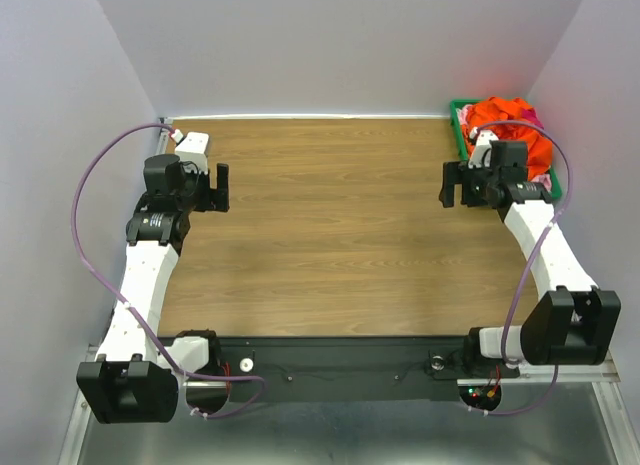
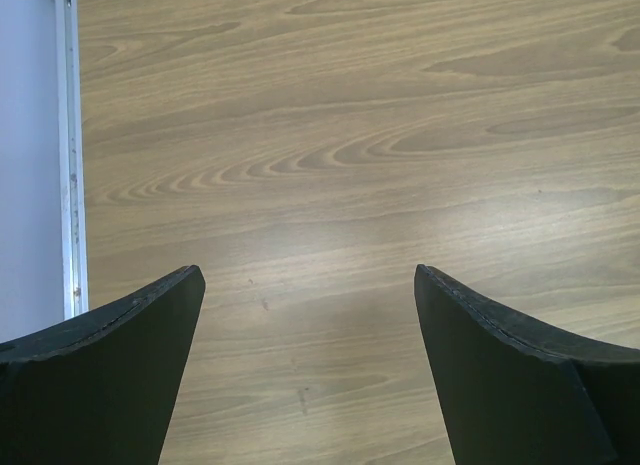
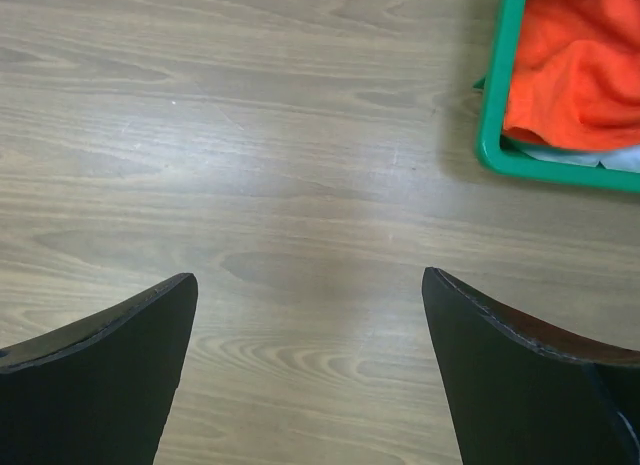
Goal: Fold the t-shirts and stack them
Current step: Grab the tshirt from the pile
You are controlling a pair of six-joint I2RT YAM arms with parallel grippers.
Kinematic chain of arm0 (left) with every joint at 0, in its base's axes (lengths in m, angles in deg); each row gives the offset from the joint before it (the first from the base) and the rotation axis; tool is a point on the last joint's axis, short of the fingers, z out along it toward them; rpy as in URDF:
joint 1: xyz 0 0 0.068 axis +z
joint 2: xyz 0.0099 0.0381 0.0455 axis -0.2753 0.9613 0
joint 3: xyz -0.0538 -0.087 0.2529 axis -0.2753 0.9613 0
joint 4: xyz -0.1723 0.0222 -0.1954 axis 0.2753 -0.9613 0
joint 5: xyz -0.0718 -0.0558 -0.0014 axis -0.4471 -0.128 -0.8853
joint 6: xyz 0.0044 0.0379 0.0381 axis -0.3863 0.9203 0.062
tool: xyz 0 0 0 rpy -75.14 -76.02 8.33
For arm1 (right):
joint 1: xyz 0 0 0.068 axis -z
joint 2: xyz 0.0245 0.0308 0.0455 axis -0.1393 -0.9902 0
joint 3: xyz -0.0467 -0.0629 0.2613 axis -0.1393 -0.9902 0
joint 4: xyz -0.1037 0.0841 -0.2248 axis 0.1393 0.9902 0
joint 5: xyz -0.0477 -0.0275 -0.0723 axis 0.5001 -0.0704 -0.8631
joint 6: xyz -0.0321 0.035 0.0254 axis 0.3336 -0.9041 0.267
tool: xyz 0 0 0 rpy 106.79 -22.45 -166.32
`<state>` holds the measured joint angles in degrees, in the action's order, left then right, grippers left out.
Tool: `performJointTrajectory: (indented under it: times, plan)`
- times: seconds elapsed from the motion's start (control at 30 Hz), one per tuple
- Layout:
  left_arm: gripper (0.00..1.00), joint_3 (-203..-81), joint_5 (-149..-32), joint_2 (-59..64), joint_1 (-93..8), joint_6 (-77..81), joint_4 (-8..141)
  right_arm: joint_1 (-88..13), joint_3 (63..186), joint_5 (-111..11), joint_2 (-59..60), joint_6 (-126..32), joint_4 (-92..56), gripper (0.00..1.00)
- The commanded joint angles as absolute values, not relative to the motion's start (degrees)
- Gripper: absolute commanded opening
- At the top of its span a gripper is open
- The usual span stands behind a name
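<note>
Orange cloth, soft and crumpled, heaps above the rim of the green plastic bin at the far right corner: the orange t-shirt lies bunched there, with a paler cloth showing under it in the right wrist view. I judge the task barely begun, since no shirt is spread, folded or stacked in any view. The table is smooth wood-grain laminate. The left gripper, at the far left, and the right gripper, just beside the bin, hang over the wood, jaws wide, holding nothing.
</note>
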<state>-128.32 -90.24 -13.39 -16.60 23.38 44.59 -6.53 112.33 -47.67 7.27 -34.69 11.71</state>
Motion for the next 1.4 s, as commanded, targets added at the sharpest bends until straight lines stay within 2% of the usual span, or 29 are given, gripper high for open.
performJointTrajectory:
  times: [0.0, 0.2, 0.4, 0.6, 0.8, 1.07, 1.2, 1.3, 1.37]
  plan:
    - [0.99, -129.6, -89.9, -13.75, -16.42, 22.41, 46.69, -6.16, 120.68, -47.35, 3.9, -32.35, 14.88, 1.0]
    - [0.99, -129.69, -90.77, -14.71, -16.42, 20.38, 49.24, -5.2, 131.92, -51.22, -3.23, -26.73, 18.05, 1.0]
    - [0.99, -133.02, -91.04, -13.66, -16.42, 22.14, 49.24, 0.85, 145.63, -54.74, -16.76, -23.2, 18.85, 1.0]
    - [0.99, -133.03, -94.55, -12.69, -16.42, 20.65, 50.12, 6.31, 164.35, -56.23, -31.86, -23.63, 18.76, 1.0]
    - [0.99, -131.19, -94.38, -9.71, -16.42, 21.17, 51.09, 7.99, 178.85, -57.73, -43.57, -25.66, 18.41, 1.0]
    - [0.99, -133.82, -93.06, -3.55, -16.42, 20.56, 47.84, 8.43, 182.57, -56.59, -52.11, -28.29, 13.4, 1.0]
    - [0.99, -134.17, -93.94, -2.67, -16.51, 20.03, 47.84, 8.43, 184.5, -60.08, -55.53, -28.82, 10.94, 1.0]
    - [0.99, -134.96, -94.2, -1.88, -16.42, 20.03, 47.49, 8.43, 185.82, -60.46, -55.28, -29.26, 10.5, 0.9]
    - [0.99, -135.4, -94.47, -1.36, -16.42, 19.68, 47.23, 8.43, 184.95, -60.28, -53.79, -29.7, 10.06, 0.75]
